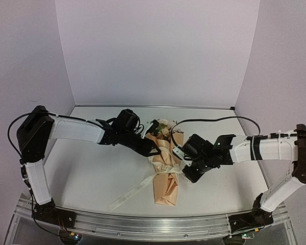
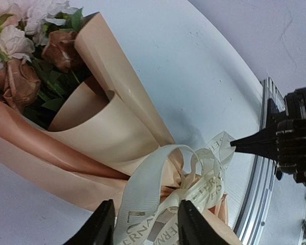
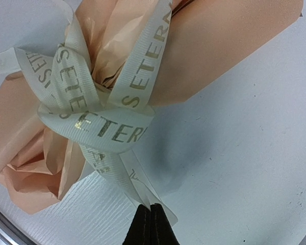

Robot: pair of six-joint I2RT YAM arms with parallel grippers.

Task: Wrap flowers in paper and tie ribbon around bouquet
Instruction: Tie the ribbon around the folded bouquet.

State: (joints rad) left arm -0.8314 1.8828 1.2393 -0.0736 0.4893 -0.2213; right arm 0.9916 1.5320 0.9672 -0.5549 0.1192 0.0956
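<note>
Ribbon tail, nearest you: one long loose tail of the ribbon [image 1: 132, 191] lies flat on the surface [image 1: 92, 168], running out to the near left of the bundle.
Paper foot: the crumpled stem end of the paper [image 1: 166, 193] points at you, gathered in above by the tie.
Knot: the ribbon crosses itself in one knot [image 3: 92, 122] at the waist, with slack loops standing up off it.
Right tool: your right tool [image 3: 150, 209] is pressed together, and it looks to be pinching the end of the second, shorter tail.
Left tool: your left tool [image 2: 145, 204] is spread, with its fingers either side of the loose loops and gripping nothing.
Bouquet: the bouquet [image 1: 166, 153] lies on its side mid-surface between both tools.
Flowers: the flowers [image 2: 20, 81] sit at the far end in the open mouth of the cone.
Risk, right side: pull that tail sideways and you probably drag the light bundle rather than cinch the knot.
Risk, left side: lift away with a loop caught on a finger and you likely slacken the tie.
Risk, paper: a slack knot would let the overlapped flaps spring apart.
Count: one bouquet, one ribbon with two tails, one sheet as far as shows, two tools.
Count, heads: two rust roses and several pale ones, with the full number hidden.
</note>
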